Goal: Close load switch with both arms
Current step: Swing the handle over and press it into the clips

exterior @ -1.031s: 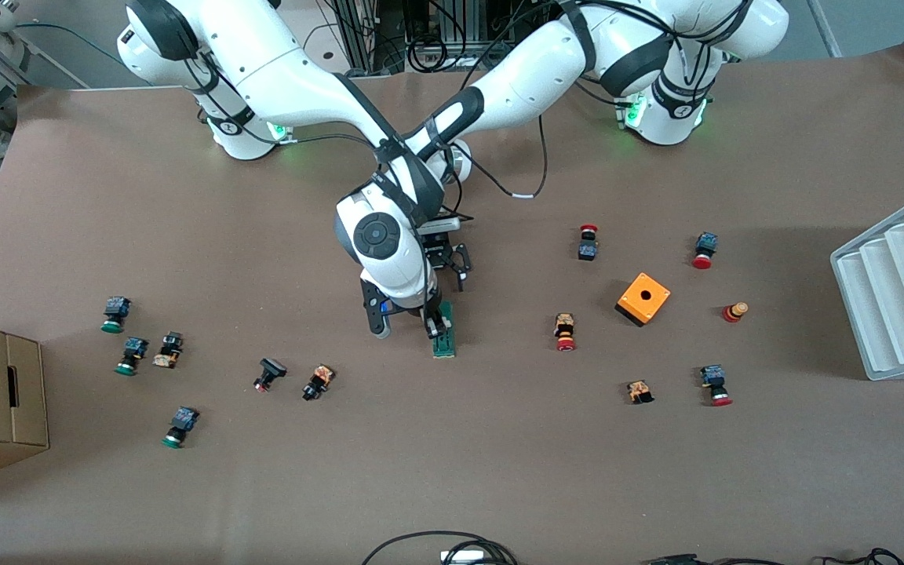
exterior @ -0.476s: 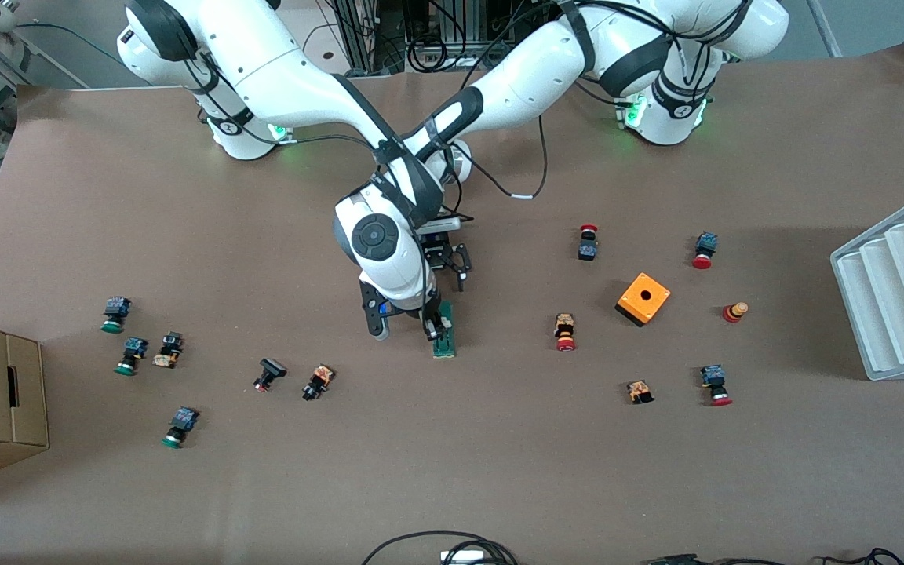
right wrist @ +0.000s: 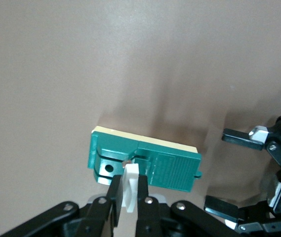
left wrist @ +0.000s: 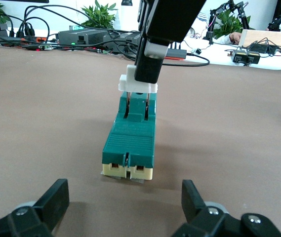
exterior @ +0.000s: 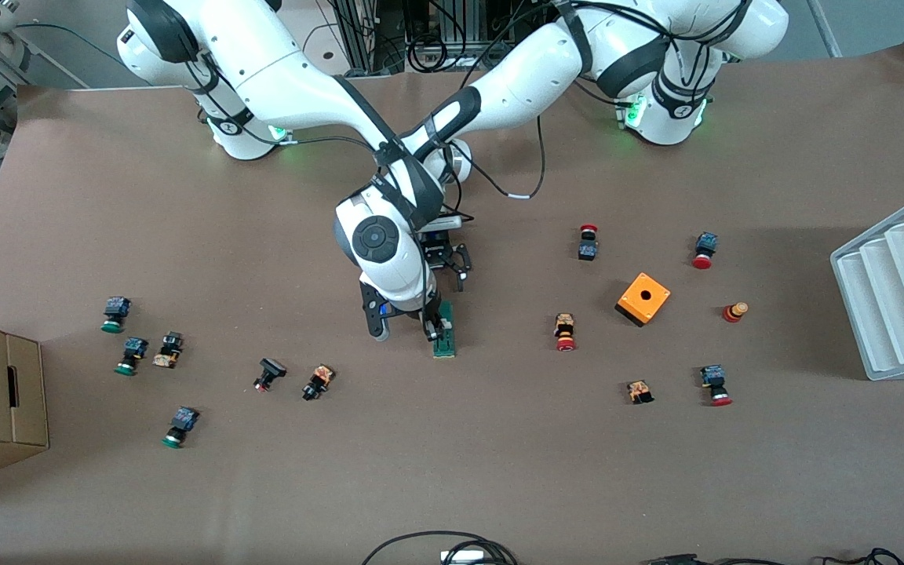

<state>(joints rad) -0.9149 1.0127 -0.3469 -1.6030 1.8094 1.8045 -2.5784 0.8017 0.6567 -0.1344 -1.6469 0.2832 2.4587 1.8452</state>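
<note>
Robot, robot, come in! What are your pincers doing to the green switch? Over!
Right pincer shut on the white slider. Left pincer open, close by the load switch, not touching. Switch flat on table. Nothing in the way.

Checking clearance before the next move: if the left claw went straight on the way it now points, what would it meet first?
Probably the near end of the green load switch, which lies on the table between the open left claw's fingers' line. The right claw is shut on its white sliding block farther along.
</note>
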